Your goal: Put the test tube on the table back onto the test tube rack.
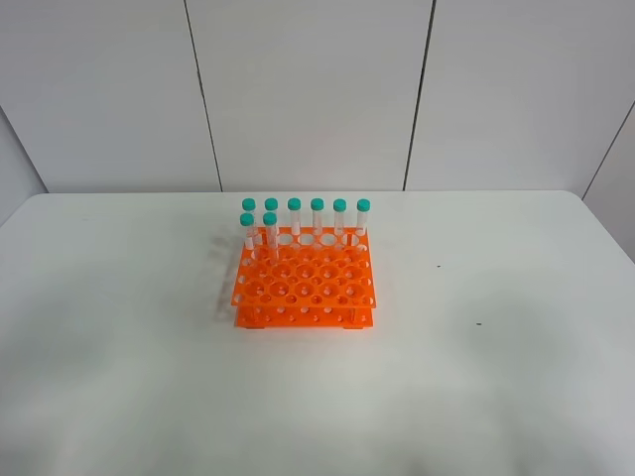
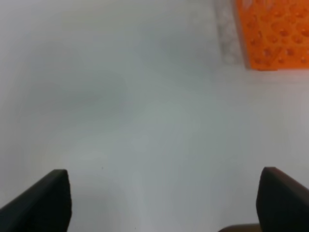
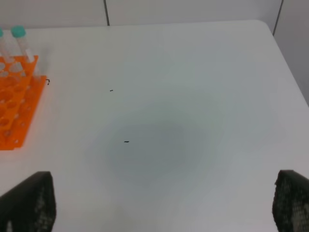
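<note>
While both wrist views show wide-spread left gripper (image 2: pixel 161 203) and right gripper (image 3: pixel 164 205) over bare table (image 1: pixel 516 377) with part of the rack in view, overhead shows orange test tube rack (image 1: pixel 304 288) holding seven teal-capped tubes, the test tube (image 1: pixel 270 234) standing second-row.

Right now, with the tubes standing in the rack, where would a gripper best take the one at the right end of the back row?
Take the end tube by its green cap, coming straight down from above. It stands upright with its lower part sunk in the orange rack, so only the top is free. Closing front to back seems safest, since a neighbouring tube stands close beside it in the row.
</note>
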